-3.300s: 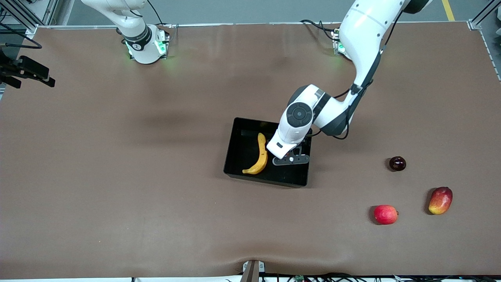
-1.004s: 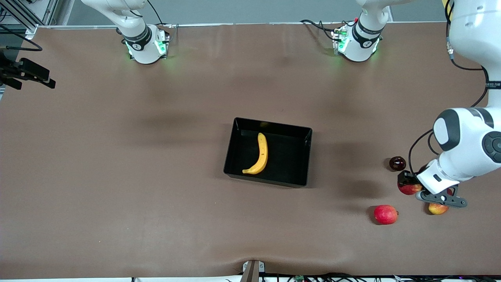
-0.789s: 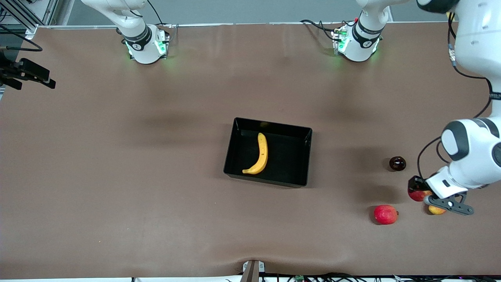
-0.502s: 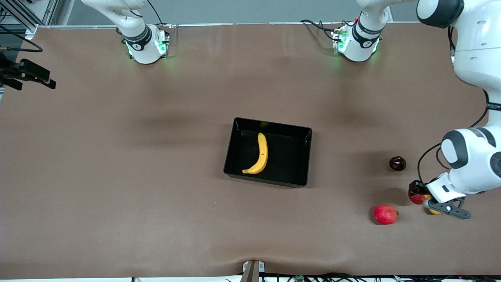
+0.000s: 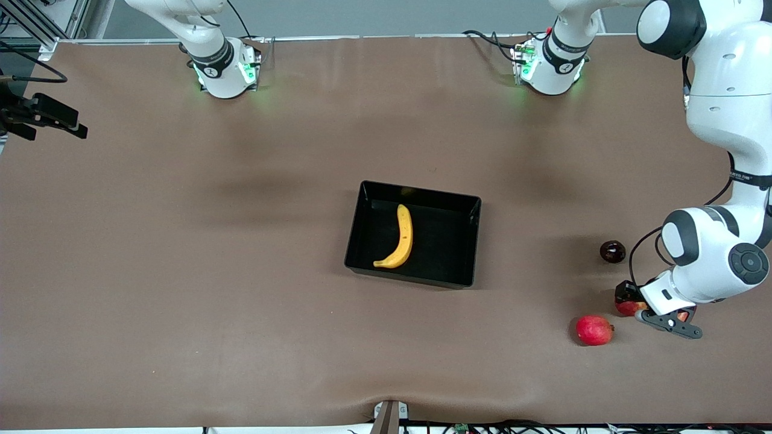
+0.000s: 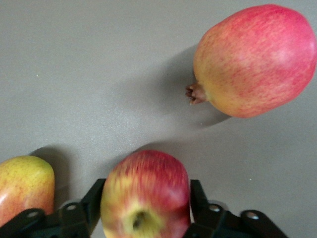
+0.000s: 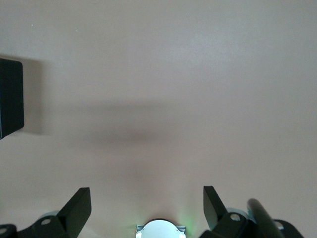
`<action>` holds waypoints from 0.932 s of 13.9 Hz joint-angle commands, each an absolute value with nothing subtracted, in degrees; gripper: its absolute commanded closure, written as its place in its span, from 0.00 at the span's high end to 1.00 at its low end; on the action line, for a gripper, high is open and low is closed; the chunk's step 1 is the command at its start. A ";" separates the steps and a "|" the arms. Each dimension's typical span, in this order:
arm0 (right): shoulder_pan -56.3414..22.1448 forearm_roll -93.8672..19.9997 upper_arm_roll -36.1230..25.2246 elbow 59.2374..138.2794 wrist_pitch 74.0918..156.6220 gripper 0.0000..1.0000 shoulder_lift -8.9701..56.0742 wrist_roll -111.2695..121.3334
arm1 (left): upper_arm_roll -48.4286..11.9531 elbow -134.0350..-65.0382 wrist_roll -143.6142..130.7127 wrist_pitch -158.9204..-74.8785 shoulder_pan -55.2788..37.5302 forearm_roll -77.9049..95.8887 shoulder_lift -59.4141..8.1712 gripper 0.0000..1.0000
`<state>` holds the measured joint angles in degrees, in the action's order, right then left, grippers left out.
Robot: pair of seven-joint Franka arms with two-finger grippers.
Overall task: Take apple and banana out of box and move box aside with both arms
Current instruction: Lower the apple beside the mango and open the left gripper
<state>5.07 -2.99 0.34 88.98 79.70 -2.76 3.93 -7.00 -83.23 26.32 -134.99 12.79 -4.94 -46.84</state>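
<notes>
While the left gripper (image 6: pixel 143 213) sets the apple (image 6: pixel 144 194) down on the table at the left arm's end, its fingers sit beside it, wide apart. The right gripper (image 7: pixel 146 208) waits, open, up high. Next comes the banana (image 5: pixel 398 238), lying in the box (image 5: pixel 469 241); the mango (image 6: pixel 24 186) and a pinkish-red fruit (image 5: pixel 594 330) crowd the apple.

The table holds one black box (image 5: pixel 410 278), one banana (image 5: pixel 403 238), one apple (image 6: pixel 146 193), one pomegranate (image 5: pixel 594 330), one mango (image 6: pixel 22 186), one dark round fruit (image 5: pixel 612 251), and two robot arms (image 5: pixel 718 90).
</notes>
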 commanded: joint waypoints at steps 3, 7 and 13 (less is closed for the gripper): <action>5.89 -3.25 0.79 87.80 79.10 1.00 -2.29 4.48 | -7.29 -82.00 25.49 -134.30 12.83 -5.36 -42.82 1.00; 5.89 -3.25 0.79 87.80 79.10 1.00 -2.29 4.39 | -9.48 -82.53 16.30 -128.07 11.17 -5.54 -35.88 1.00; 5.89 -3.25 0.79 87.80 79.10 1.00 -2.20 4.39 | -10.98 -82.97 -5.24 -120.15 -0.33 -6.15 -29.27 1.00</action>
<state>5.07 -2.99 0.33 88.96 79.70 -2.74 3.93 -10.86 -81.08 0.18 -121.42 3.36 -5.00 -31.39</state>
